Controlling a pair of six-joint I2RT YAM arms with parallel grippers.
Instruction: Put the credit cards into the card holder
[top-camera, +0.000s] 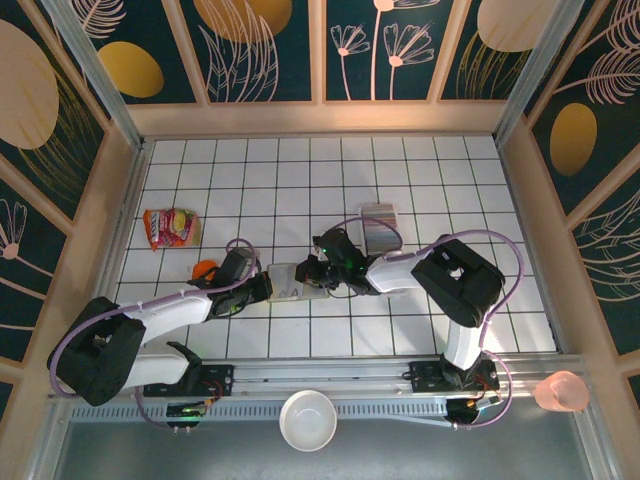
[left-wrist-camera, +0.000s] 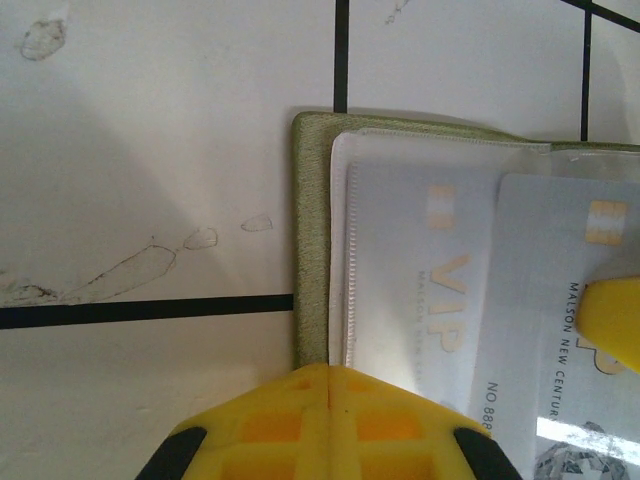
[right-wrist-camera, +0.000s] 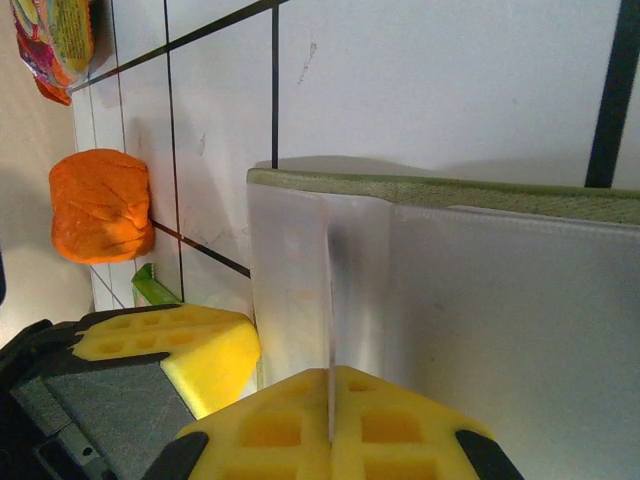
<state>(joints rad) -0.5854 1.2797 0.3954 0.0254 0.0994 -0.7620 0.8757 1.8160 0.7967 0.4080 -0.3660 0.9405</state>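
While my L gripper, pads pressed together, pinches an edge of the holder mid-table, I'm partway thru loading: a VIP card sits in the clear sleeve w/ a 2nd card lying over it. My R gripper is closed on a thin pale sheet, prob. that card; next it needs a straight push into the pocket, then the stack just beyond.

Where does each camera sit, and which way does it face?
Top external: above and behind the arms, looking down on the tiled table; both arms, left gripper, right gripper.
Left wrist: on the left arm, facing down at the card holder; its yellow fingertips below.
Right wrist: on the right arm, low across the card holder; its fingertips pinch a thin sheet.
Shared: all see the card holder.
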